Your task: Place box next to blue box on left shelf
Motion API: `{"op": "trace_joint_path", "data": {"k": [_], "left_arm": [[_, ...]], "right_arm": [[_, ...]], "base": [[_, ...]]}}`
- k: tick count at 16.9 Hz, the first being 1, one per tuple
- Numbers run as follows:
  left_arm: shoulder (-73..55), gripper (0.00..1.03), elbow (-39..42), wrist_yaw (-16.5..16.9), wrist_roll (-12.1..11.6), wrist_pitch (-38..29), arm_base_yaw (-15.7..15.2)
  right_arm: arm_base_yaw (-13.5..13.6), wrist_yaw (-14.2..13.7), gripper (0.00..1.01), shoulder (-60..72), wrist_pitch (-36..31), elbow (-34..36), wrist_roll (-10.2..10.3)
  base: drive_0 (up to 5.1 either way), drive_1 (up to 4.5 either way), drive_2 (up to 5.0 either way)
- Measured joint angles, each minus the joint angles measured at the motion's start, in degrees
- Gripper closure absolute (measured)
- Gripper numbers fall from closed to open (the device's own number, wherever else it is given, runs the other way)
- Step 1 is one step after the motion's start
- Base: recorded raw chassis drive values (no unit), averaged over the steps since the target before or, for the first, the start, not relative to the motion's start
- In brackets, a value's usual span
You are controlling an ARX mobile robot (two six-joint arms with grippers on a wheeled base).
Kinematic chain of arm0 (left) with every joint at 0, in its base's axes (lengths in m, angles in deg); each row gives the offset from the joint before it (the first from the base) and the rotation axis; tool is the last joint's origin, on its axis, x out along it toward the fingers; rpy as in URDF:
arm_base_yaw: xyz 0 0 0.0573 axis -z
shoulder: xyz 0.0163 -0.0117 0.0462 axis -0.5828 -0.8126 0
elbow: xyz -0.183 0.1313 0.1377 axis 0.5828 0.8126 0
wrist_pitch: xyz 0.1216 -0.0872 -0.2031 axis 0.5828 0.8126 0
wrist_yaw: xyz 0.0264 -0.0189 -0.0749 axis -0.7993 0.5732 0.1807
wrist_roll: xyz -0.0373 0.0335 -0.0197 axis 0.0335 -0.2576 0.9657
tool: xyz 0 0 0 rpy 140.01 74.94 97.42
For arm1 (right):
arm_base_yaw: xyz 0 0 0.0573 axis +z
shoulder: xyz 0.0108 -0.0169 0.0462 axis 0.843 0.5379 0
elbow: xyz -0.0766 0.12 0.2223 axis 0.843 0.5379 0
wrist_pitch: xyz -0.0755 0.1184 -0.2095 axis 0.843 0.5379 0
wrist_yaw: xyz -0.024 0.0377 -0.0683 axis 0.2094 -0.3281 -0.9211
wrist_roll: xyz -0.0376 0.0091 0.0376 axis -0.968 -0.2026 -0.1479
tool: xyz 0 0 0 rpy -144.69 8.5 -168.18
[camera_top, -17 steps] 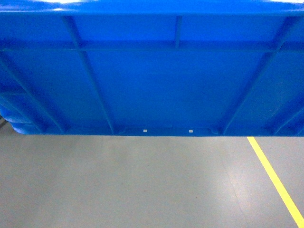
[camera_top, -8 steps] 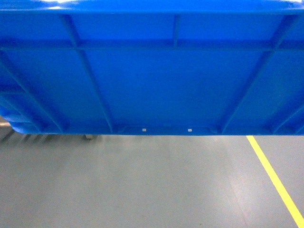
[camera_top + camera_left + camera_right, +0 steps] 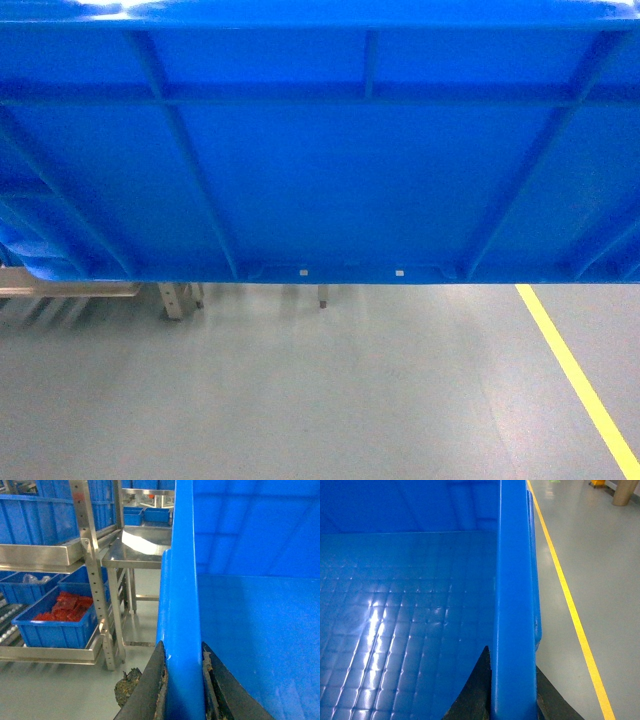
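The box [image 3: 320, 150] is a large bright-blue crate held up off the floor; its ribbed underside fills the upper head view. My left gripper [image 3: 183, 646] is shut on the box's left rim [image 3: 182, 580]. My right gripper [image 3: 512, 659] is shut on the right rim [image 3: 515, 580]. The left shelf [image 3: 90, 555], a silver metal rack, stands left of the box in the left wrist view. Its lower level holds a blue box [image 3: 55, 625] with red items, and another blue box [image 3: 25, 582] sits behind it. The shelf's legs [image 3: 175, 298] show under the box in the head view.
A steel table [image 3: 135, 555] stands behind the shelf, with more blue bins [image 3: 145, 515] beyond it. Further blue bins [image 3: 30, 520] sit on the shelf's upper level. A yellow floor line [image 3: 575, 375] runs along the right on grey floor [image 3: 320, 400]. A dark lump [image 3: 127, 687] lies on the floor.
In the head view the shelf's frame and legs have come into sight below the box's left edge, and the yellow line has shifted slightly. Both grips on the box look unchanged.
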Motion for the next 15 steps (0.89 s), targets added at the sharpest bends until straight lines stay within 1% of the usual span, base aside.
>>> {"op": "trace_joint_path", "data": {"k": [15], "left_arm": [[0.0, 0.91, 0.0, 0.0, 0.0, 0.0, 0.0]], "right_arm": [[0.0, -0.1, 0.93, 0.0, 0.1, 0.0, 0.0]], "base": [[-0.1, 4.21, -4.3]]}}
